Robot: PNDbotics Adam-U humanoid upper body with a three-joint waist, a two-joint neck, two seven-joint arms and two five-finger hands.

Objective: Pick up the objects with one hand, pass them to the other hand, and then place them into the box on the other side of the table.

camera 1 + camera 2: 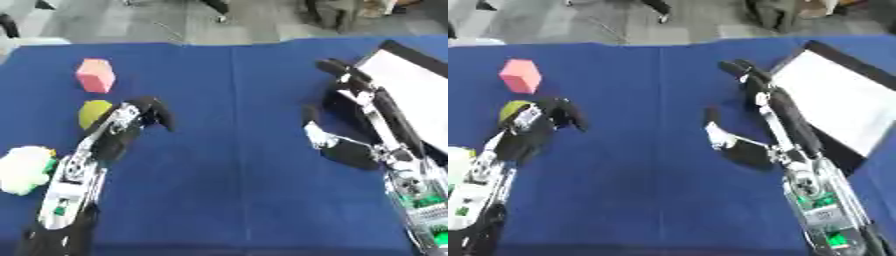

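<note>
A pink block (95, 75) stands on the blue table at the far left. Just below it lies a yellow-green round object (94, 113), partly behind my left hand (140, 116). That hand sits right beside it, fingers curled downward, holding nothing that I can see. A white and green fluffy object (25, 169) lies at the left edge. My right hand (354, 97) is open beside the box (411, 95), fingers stretched toward the far side and thumb spread to the left, with nothing in it. The box is black-rimmed with a white inside.
The blue cloth (227, 150) covers the whole table, with a fold line running down its middle. Grey floor lies beyond the far edge. The box takes up the right side.
</note>
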